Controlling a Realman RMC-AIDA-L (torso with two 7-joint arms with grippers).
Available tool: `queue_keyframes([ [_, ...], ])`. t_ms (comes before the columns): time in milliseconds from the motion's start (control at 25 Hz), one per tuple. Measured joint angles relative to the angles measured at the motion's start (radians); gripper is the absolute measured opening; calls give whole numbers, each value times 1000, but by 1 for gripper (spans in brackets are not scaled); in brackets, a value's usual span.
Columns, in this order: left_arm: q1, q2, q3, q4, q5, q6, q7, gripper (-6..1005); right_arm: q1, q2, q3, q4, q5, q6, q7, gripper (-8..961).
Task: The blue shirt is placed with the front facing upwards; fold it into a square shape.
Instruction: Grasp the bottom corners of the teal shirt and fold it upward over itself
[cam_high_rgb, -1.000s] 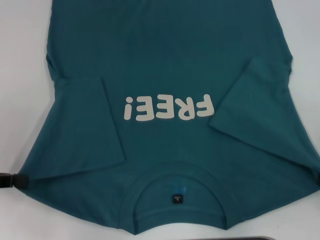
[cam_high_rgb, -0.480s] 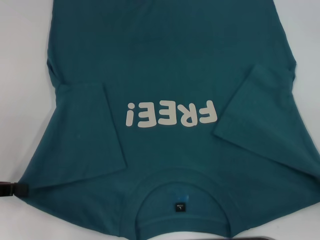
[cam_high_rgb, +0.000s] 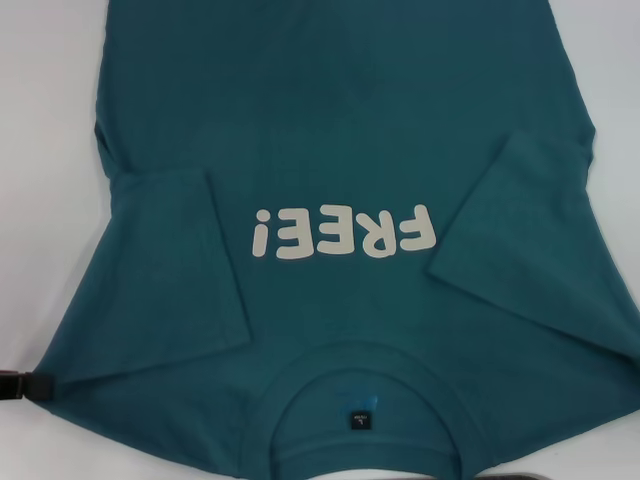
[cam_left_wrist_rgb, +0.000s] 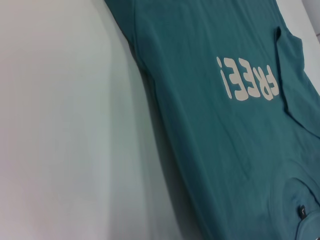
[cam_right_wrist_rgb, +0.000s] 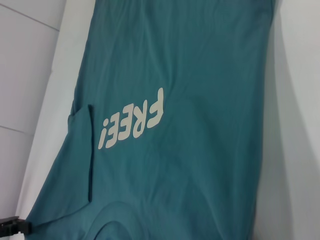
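Blue shirt (cam_high_rgb: 330, 120) looks like soft matt cotton knit, ribbed at the collar (cam_high_rgb: 365, 362); the lettering (cam_high_rgb: 345, 232) a smooth flat print; the white desk (cam_high_rgb: 45, 150) smooth, faintly glossy.

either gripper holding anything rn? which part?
Cannot tell. Only the left gripper shows, a dark tip at the folded left sleeve edge of the teal-blue cotton T-shirt; right gripper unseen.

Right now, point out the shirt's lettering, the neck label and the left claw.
lettering (cam_high_rgb: 343, 234), head view, middle of FREE!
neck label (cam_high_rgb: 357, 421), head view, black tag inside collar
left claw (cam_high_rgb: 25, 385), head view, dark tip beside the shirt's edge
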Motion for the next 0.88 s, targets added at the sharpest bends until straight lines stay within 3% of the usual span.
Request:
queue_keyframes([
  [280,-5,0,-2,-3,-4,-3,1,2,7,0,0,-3,32,3,-3,40],
  [560,-20,-7,-102,7,-9,-9,32,2,12,0,0,-5,93,-11,-18,42],
  [880,-101,-21,-183,60,-14,-69,66,2,68,-6,0,-6,151,-52,-19,45],
])
